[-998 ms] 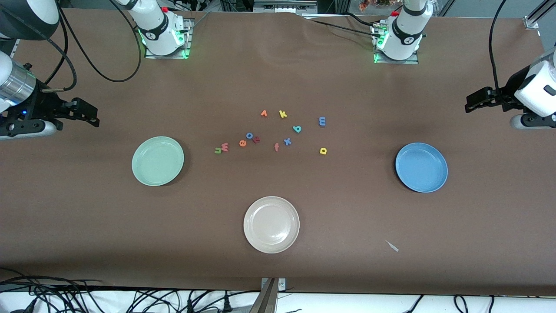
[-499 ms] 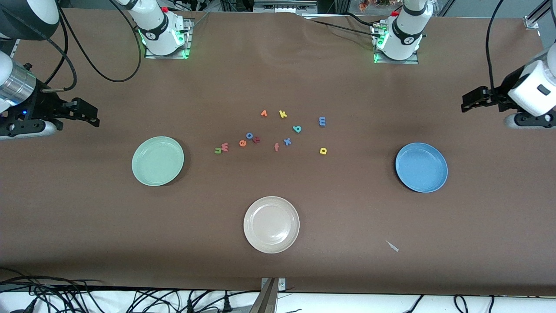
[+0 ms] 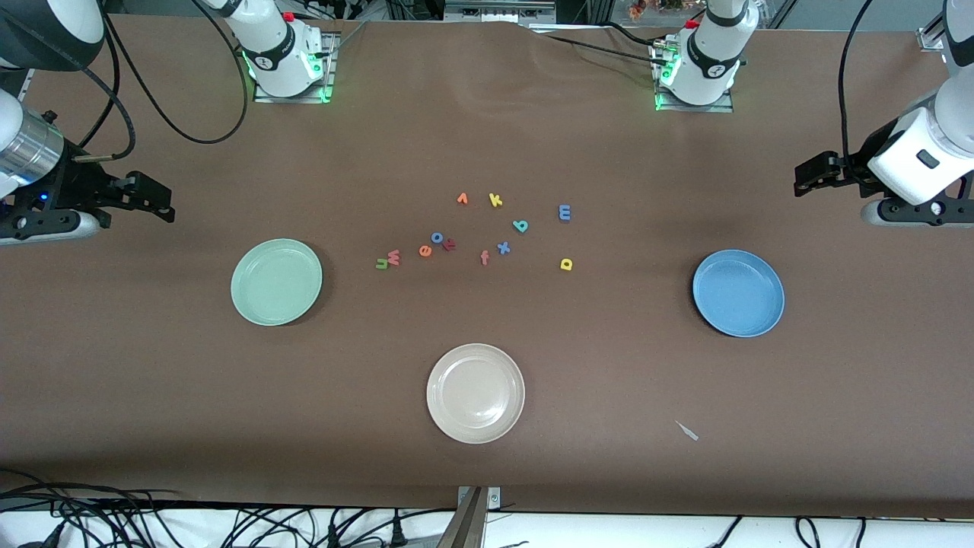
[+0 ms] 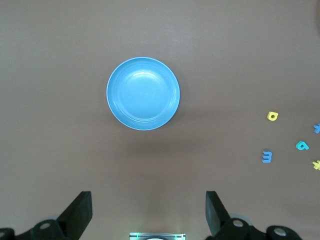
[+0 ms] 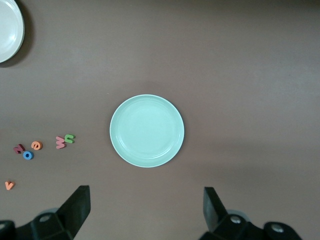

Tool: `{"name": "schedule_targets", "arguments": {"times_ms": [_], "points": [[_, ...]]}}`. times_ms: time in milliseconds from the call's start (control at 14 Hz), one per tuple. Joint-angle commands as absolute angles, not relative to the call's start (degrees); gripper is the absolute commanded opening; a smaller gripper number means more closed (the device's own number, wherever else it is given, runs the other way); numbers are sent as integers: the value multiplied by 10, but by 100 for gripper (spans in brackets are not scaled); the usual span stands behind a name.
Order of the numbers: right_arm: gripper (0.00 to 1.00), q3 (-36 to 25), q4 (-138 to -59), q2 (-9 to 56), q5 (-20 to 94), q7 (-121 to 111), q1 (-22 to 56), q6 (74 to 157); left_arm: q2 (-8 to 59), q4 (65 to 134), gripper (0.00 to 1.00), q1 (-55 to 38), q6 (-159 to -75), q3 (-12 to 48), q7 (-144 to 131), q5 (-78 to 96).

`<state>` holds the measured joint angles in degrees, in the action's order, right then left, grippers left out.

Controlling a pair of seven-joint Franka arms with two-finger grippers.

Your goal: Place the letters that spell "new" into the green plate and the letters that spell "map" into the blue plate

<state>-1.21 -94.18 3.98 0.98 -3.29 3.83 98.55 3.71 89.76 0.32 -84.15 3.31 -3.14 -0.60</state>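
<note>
The green n (image 3: 381, 263), red-pink w (image 3: 394, 258) and orange e (image 3: 424, 250) lie in a row on the brown table, beside the pale green plate (image 3: 276, 281). The blue m (image 3: 564, 212), teal a (image 3: 520, 225) and yellow p (image 3: 565, 264) lie closer to the blue plate (image 3: 738, 293). Both plates hold nothing. My left gripper (image 3: 808, 179) hangs open over bare table at the left arm's end; its wrist view shows the blue plate (image 4: 143, 93), the p (image 4: 272, 116) and the m (image 4: 267, 157). My right gripper (image 3: 161, 204) hangs open over the right arm's end; its wrist view shows the green plate (image 5: 147, 130).
A beige plate (image 3: 475, 393) sits nearest the front camera. Among the task letters lie a blue o (image 3: 437, 237), a dark red letter (image 3: 450, 244), a salmon f (image 3: 485, 258), a blue x (image 3: 503, 247), a yellow k (image 3: 495, 200) and an orange v (image 3: 462, 199). A small pale scrap (image 3: 687, 431) lies near the front edge.
My left gripper has drifted a little toward the middle of the table, still open. The right arm, the letters and the plates have not moved.
</note>
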Motion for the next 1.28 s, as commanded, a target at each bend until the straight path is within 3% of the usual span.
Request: {"name": "schedule_targets", "arguments": {"times_ms": [0,1212], "points": [[100,-9,-968,26,10,-34,36,1000,39,890,100,-11,-836,22,-23,-22],[100,-9,-998,-4,13,-33,36,1003,34,888,100,-5,-822,-2,-1,-13]]}}
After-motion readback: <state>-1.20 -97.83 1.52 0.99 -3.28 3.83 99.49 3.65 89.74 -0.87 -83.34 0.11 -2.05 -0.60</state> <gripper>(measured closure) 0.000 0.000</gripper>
